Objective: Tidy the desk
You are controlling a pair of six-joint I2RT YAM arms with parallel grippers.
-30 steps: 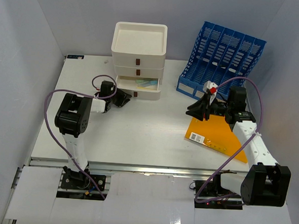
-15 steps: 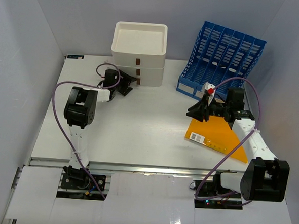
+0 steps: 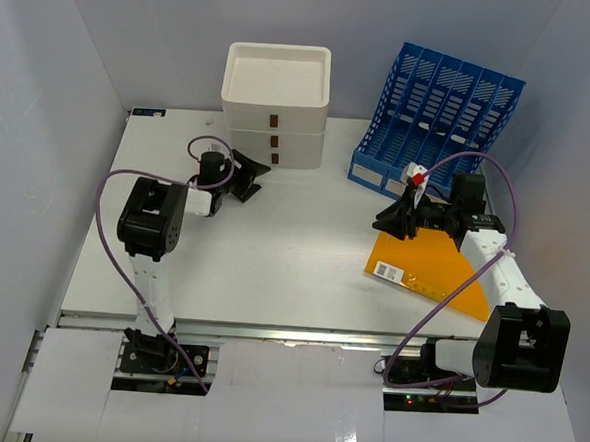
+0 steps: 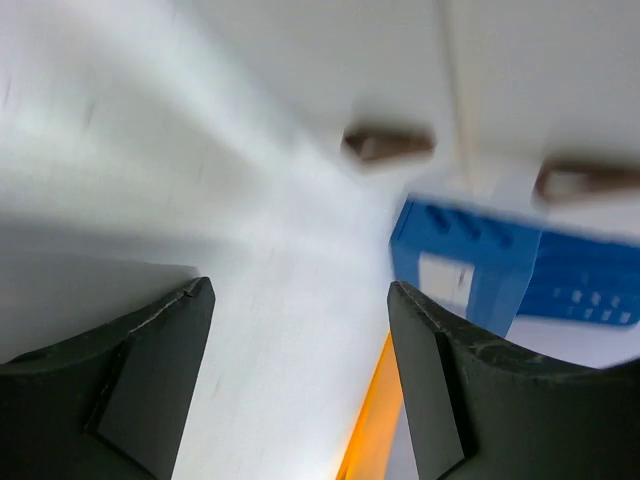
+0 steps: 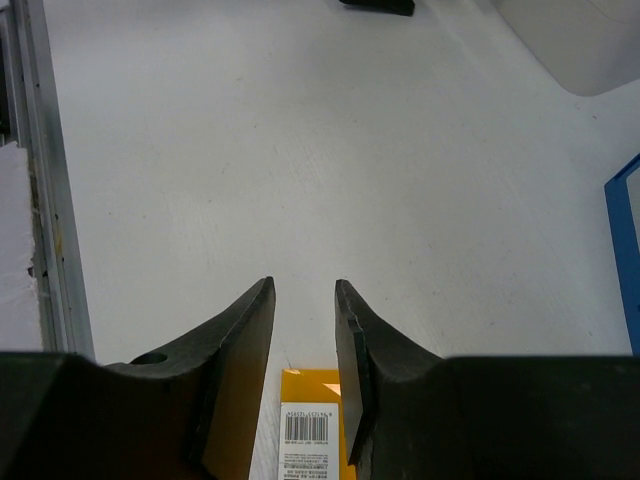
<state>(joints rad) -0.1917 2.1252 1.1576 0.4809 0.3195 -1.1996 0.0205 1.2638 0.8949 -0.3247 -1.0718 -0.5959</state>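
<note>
Left end effector (image 4: 300, 295): released. Its two fingers stand wide apart and I see nothing between them. The left wrist view is blurred, but the gap shows bare white surface (image 3: 293, 251) and a strip of the orange folder. Beyond it are two brown drawer handles (image 4: 388, 143) and part of the blue file rack (image 3: 444, 115). From the top view, this end effector sits at about 11 o'clock on the surface, just beside the lowest front of the white drawer box (image 3: 275, 105). I cannot tell whether a fingertip touches that front.

Right end effector (image 5: 304, 285): fingers parted by a narrow gap, grasping nothing. Through the gap I see white surface and, nearer the wrist, the corner of the orange folder (image 3: 428, 264) with its barcode label (image 5: 310, 428). From the top view, it is at about 3 o'clock, over the folder's far left corner. I cannot confirm contact with the folder.

Surface: large, white and flat, with a metal rail along its near edge, where both arm bases are mounted. The drawer box stands at 12 o'clock against the far edge, with all three drawer fronts flush. The file rack stands upright at about 1 o'clock, near the drawer box but apart from it. The folder lies flat at about 4 o'clock, skewed to the surface's edges.
</note>
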